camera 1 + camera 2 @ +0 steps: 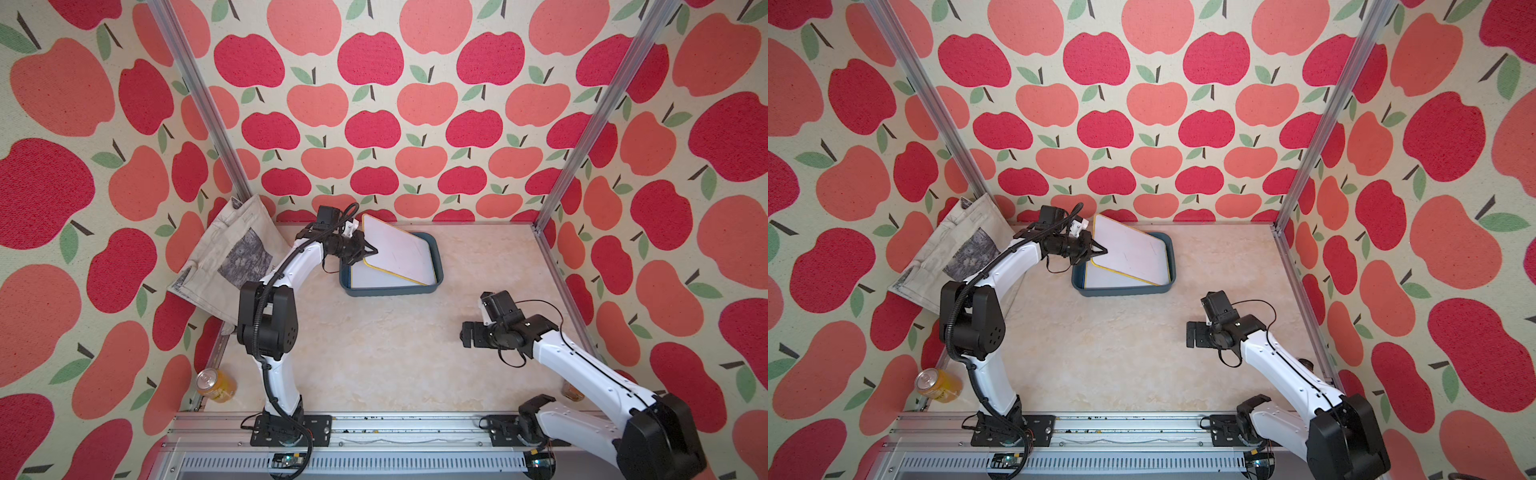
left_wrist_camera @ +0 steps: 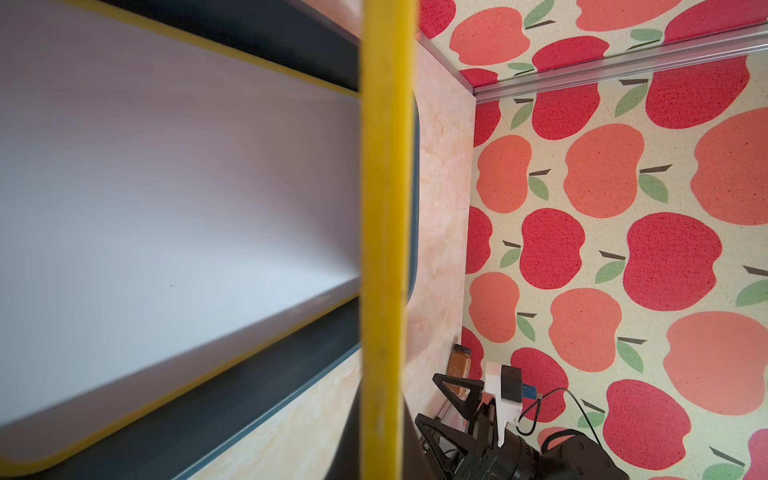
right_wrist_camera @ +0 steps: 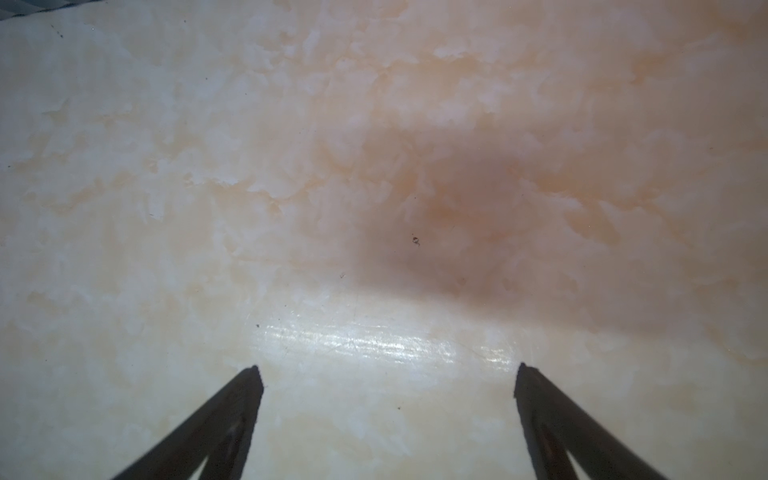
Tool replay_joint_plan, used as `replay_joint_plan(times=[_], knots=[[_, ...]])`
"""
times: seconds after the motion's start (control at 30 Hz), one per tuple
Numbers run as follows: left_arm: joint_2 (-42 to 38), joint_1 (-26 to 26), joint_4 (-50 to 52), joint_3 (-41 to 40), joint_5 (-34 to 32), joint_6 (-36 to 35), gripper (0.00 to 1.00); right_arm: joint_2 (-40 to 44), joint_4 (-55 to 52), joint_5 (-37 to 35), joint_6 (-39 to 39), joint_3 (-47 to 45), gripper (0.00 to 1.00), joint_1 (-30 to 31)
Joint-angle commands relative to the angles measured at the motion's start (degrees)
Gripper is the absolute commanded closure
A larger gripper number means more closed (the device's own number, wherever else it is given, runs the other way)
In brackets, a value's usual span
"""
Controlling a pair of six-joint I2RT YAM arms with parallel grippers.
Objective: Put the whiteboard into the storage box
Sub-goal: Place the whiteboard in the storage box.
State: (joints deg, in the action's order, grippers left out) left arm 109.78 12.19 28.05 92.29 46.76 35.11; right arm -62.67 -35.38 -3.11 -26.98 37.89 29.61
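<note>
Left pincer (image 1: pixel 373 252) is pressed tight on the yellow rim of the whiteboard (image 1: pixel 397 245), upper centre in both top views. The board sits tilted: its gripped left edge is raised above the storage box (image 1: pixel 390 290), and its right side slopes down inside the box. Under it, a second whiteboard (image 1: pixel 372 279) lies flat on the box floor. In the left wrist view the held board's yellow edge runs straight up the frame. Lower right, the right pincer (image 3: pixel 387 374) is spread wide over bare counter (image 1: pixel 374 353), pinching nothing. A tote bag (image 1: pixel 224 257) leans at the left wall, with a can (image 1: pixel 212 384) below it.
</note>
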Motion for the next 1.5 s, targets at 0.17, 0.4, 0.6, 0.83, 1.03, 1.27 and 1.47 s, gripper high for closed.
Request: replay_joint_plan(times=[0.17, 0.4, 0.6, 0.83, 1.03, 1.27, 1.47], knots=[[1.93, 0.47, -0.06, 1.51, 0.12, -2.06, 1.00, 0.18, 0.44, 0.54, 1.31, 0.08, 0.01, -0.25], [2.25, 0.43, 1.06, 1.58, -0.08, -2.76, 1.00, 0.54, 0.58, 1.36, 2.11, 1.00, 0.01, -0.26], [2.63, 0.56, 3.74, 1.66, -1.80, -3.88, 0.99, 0.62, 0.88, 2.56, 2.43, 1.66, 0.01, -0.17], [2.55, 0.98, 7.25, 0.98, -4.12, -6.48, 0.99, 1.22, -0.18, 1.49, 2.46, 2.65, 0.01, 1.10], [2.90, 1.00, 9.27, 0.09, -5.16, -7.45, 0.97, 3.23, -1.08, -0.39, 3.08, 3.67, 0.01, 1.59], [3.63, 1.27, 11.20, 0.18, -6.33, -8.10, 0.93, 5.40, -0.84, 0.38, 2.24, 2.81, 0.01, 1.76], [3.01, 1.33, 11.82, -1.28, -8.31, -8.68, 0.81, 5.25, -0.70, 0.65, 2.11, 2.71, 0.01, 1.86]])
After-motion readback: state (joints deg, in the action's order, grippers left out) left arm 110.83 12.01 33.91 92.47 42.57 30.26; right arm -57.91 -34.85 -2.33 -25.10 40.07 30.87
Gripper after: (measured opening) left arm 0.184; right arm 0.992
